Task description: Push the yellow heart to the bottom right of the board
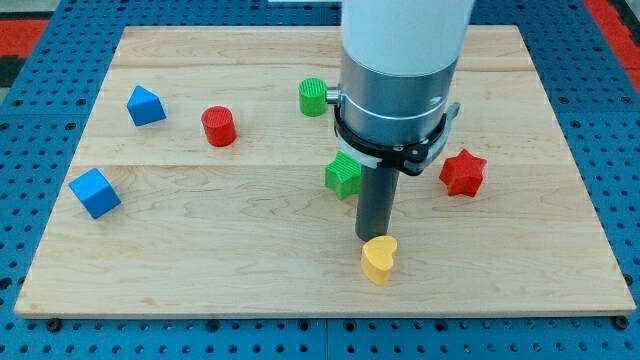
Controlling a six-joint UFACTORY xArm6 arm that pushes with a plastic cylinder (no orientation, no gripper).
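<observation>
The yellow heart (379, 259) lies on the wooden board (200, 260) a little right of centre, near the view's bottom edge of the board. My tip (374, 238) stands just above the heart's upper left edge, touching or nearly touching it. The rod rises from there into the large grey and white arm body, which hides part of the board behind it.
A green block (343, 175) sits just left of the rod, and a green cylinder (314, 96) above it. A red star (462, 172) is at the right. A red cylinder (218, 126) and two blue blocks (146, 105) (95, 192) are at the left.
</observation>
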